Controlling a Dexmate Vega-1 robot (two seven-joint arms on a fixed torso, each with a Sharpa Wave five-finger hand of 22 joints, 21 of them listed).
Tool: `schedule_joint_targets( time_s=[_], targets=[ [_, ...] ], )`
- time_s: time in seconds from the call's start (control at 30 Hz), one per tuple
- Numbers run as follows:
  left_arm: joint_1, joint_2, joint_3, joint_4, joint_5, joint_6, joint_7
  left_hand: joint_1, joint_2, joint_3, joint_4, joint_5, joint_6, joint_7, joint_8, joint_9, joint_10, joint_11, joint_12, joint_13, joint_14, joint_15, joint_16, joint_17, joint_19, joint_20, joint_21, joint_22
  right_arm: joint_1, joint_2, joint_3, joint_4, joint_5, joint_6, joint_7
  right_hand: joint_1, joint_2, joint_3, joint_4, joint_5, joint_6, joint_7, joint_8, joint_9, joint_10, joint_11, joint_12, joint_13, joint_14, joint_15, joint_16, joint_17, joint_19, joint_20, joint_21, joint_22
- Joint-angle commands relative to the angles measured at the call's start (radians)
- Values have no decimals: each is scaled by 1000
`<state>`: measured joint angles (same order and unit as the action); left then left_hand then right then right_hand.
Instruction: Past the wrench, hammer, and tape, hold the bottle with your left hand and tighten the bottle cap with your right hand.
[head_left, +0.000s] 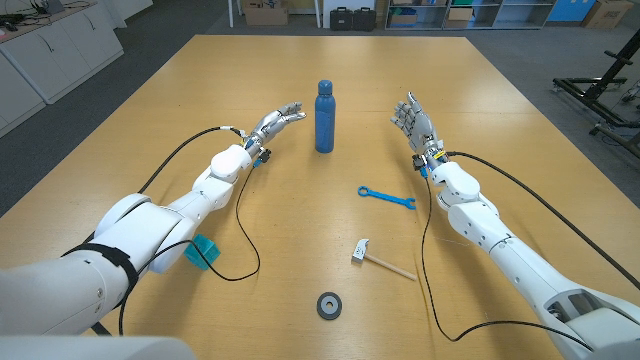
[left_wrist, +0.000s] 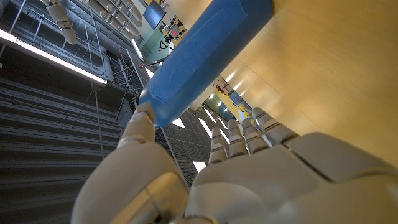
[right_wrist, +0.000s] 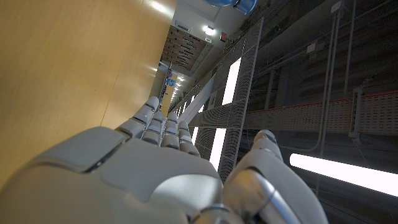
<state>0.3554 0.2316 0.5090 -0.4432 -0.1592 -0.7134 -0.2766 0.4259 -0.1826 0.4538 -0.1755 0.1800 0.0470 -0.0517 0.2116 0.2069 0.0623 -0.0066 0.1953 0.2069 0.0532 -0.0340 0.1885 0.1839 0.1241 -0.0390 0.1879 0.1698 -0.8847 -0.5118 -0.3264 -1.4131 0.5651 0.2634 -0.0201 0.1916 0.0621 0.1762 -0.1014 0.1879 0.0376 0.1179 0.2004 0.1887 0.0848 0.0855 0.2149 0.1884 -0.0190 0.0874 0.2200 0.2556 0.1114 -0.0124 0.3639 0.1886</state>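
A blue bottle with its cap on stands upright past the table's middle. My left hand is open just to the bottle's left, fingers reaching toward it without touching. The left wrist view shows the bottle close beyond that hand. My right hand is open to the bottle's right, a wider gap away, fingers pointing away from me; the right wrist view shows this hand with nothing in it. A blue wrench, a hammer and a roll of tape lie nearer to me.
A teal object sits beside my left forearm. Black cables trail over the table from both arms. Bare wood stretches beyond the bottle to the far edge.
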Motion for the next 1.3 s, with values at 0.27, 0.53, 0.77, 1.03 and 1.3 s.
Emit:
schedule_joint_targets(
  time_s=[0.27,0.53,0.77,1.03,1.3],
  targets=[
    [-53,-50,37,68,-4,48,3,14,-5,-9,0,2,-16,7,-2,2,-13,-5,-1,5,-11,-29,-1,5,-10,-40,-3,4,-20,-15,8,-24,7,-9,-10,15,3,6,-1,-3,8,15,4,1,10,6,3,4,8,7,8,-1,11,3,-3,1],
    [-66,-78,61,74,-2,93,24,17,-5,-16,-1,4,-7,6,4,2,1,-13,7,5,5,-37,7,5,4,-42,3,4,-21,-17,9,-26,9,-8,-9,16,5,6,-1,-3,8,14,4,1,10,8,3,4,7,6,7,-1,11,5,-5,1],
    [-79,-94,96,75,14,115,69,21,-4,-20,-2,5,8,-1,11,2,16,-21,14,5,15,-40,11,5,12,-40,6,4,-27,-23,12,-30,11,-7,-9,16,5,6,-1,-4,9,14,4,1,10,7,2,4,7,7,7,-1,10,5,-7,2],
    [-96,-112,130,79,14,155,83,35,-2,-24,-5,7,30,-9,23,2,37,-27,21,4,37,-49,18,4,30,-40,10,4,-31,-24,15,-25,16,-4,-5,17,6,6,-1,-4,10,15,3,1,10,9,2,4,4,7,6,-1,9,6,-9,2],
    [-111,-122,153,81,0,202,88,42,-2,-27,-5,8,43,-10,30,2,44,-28,24,4,46,-53,21,4,36,-40,11,3,-34,-23,16,-24,21,-4,-6,17,7,6,-2,-4,10,15,3,2,10,8,2,4,4,5,6,0,8,7,-11,2]
  ],
)
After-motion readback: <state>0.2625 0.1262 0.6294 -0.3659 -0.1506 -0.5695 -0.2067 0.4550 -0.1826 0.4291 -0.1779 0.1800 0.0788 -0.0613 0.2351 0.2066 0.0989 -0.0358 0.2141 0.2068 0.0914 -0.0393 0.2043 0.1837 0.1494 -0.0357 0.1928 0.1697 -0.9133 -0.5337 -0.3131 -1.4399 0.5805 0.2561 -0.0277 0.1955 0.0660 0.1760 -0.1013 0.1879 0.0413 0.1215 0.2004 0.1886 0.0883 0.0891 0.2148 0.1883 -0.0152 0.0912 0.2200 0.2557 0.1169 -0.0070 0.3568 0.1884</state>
